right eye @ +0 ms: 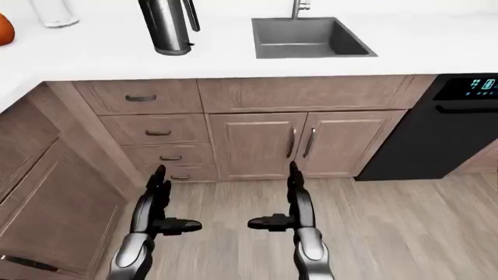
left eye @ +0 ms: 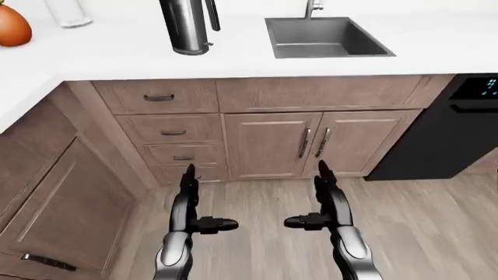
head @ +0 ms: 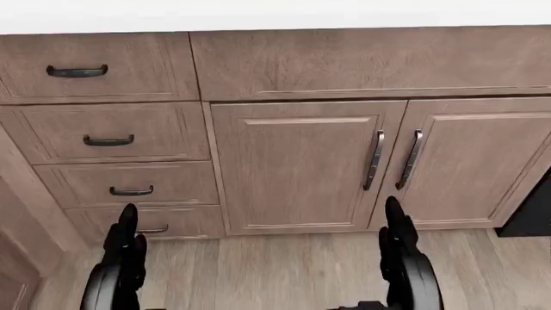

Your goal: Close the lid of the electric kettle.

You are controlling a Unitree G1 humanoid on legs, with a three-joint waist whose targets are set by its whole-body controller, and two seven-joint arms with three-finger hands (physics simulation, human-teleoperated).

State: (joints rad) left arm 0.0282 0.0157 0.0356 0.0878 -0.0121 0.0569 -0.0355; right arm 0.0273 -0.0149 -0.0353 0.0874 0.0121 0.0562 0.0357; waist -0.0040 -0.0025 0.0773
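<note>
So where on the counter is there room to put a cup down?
Bare white counter lies between the electric kettle and the sink, and along the near edge. The top-left corner is busier, with an orange object and a clear container.

Your kettle [right eye: 167, 26] stands on the white counter [right eye: 218, 55] at the top, left of the sink [right eye: 311, 38], its upper part cut off by the edge. Both your hands, left hand [right eye: 159, 204] and right hand [right eye: 288, 204], hang low over the wood floor [right eye: 404, 227], fingers spread and empty, well apart from the kettle. A black dishwasher [right eye: 443, 128] sits right of the cabinet doors [right eye: 299, 143].

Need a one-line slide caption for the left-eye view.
Both open hands, left hand and right hand, held low before the cabinets; kettle on the counter left of sink.
</note>
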